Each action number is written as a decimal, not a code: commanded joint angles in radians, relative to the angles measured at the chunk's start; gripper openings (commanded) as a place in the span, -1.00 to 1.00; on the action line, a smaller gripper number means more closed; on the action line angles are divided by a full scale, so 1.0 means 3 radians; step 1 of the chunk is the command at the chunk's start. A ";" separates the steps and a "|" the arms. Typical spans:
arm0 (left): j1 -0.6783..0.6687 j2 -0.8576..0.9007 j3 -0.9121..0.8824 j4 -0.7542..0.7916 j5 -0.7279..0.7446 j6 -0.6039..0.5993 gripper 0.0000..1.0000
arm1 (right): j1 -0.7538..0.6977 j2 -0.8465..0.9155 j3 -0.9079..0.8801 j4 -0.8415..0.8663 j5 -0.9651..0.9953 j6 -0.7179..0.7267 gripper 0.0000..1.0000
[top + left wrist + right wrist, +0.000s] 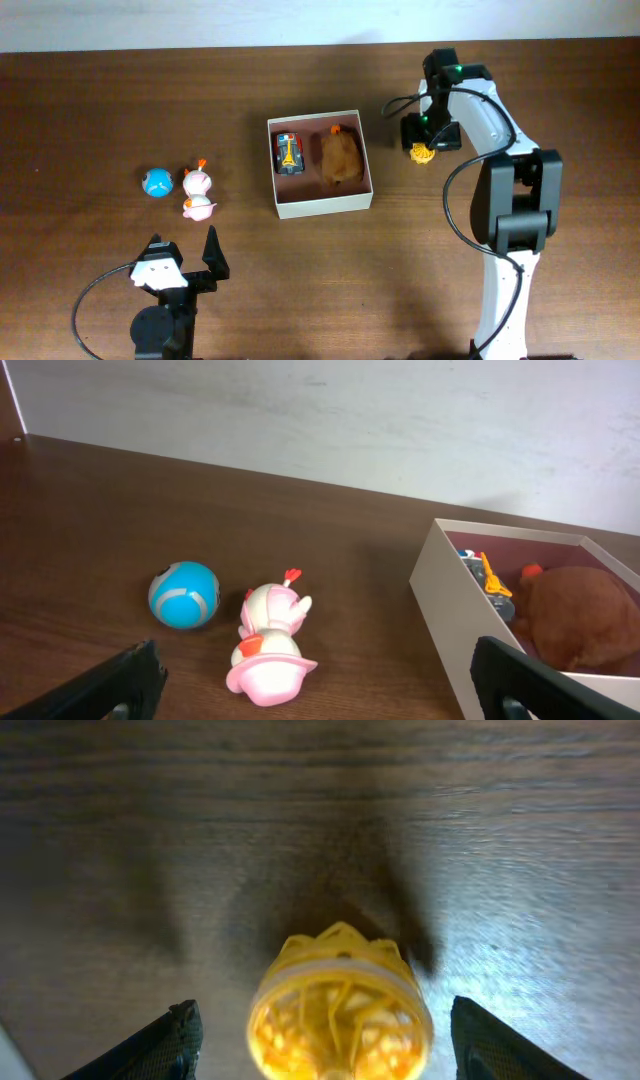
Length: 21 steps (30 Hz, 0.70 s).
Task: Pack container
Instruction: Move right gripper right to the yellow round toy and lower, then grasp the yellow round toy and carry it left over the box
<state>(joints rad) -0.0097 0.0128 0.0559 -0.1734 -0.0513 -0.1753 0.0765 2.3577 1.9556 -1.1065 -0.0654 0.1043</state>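
Nearest the robot, the left hand [184, 248] sits well above the desk [100, 100] with its fingers wide apart and nothing between them. It plays no part in this step. Just beyond it lies a pink-and-white toy [198, 182], with a blue ball [158, 183] beside it, both outside the box.

The container [322, 207] stands mid-desk and already holds a toy car [288, 153] on its left and a brown plush [341, 157] on its right. The strip along the near wall is free.

Farthest off, to the right of the container and apart from it, the right hand [335, 1045] hangs above a small yellow toy [421, 153]. Its fingers are spread to either side and touch nothing.

The step in hand looks like grasping this toy. It is roughly centred between the fingers, so a straight descent should serve, and closing should wait until the fingers bracket its widest part. It looks rounded and ribbed, so an off-centre squeeze may squirt it away. A gentle, even grip is wise, followed by a lift well above the container's wall before crossing to the free strip.
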 commanded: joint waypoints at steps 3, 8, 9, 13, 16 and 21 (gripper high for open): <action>0.0020 -0.0025 -0.0019 0.0009 0.0037 0.0055 0.99 | 0.0004 0.0134 -0.0037 0.0024 -0.0008 0.0001 0.46; 0.0020 -0.0025 -0.0019 0.0009 0.0036 0.0055 0.99 | 0.0003 0.0134 -0.0038 0.0034 0.0071 0.0003 0.21; 0.0020 -0.0025 -0.0019 0.0009 0.0036 0.0055 0.99 | 0.0003 0.0134 -0.0038 0.0027 0.0102 0.0004 0.16; 0.0020 -0.0025 -0.0019 0.0009 0.0037 0.0055 0.99 | 0.0003 0.0134 -0.0038 0.0000 0.0186 0.0003 -0.01; 0.0020 -0.0025 -0.0019 0.0009 0.0037 0.0055 0.99 | 0.0003 0.0134 -0.0037 -0.0025 0.0184 0.0004 -0.04; 0.0020 -0.0025 -0.0019 0.0009 0.0036 0.0055 0.99 | 0.0003 0.0128 -0.0036 -0.0053 0.0183 0.0029 -0.07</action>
<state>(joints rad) -0.0097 0.0128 0.0559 -0.1734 -0.0513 -0.1753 0.0765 2.3817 1.9537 -1.1156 -0.0322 0.1047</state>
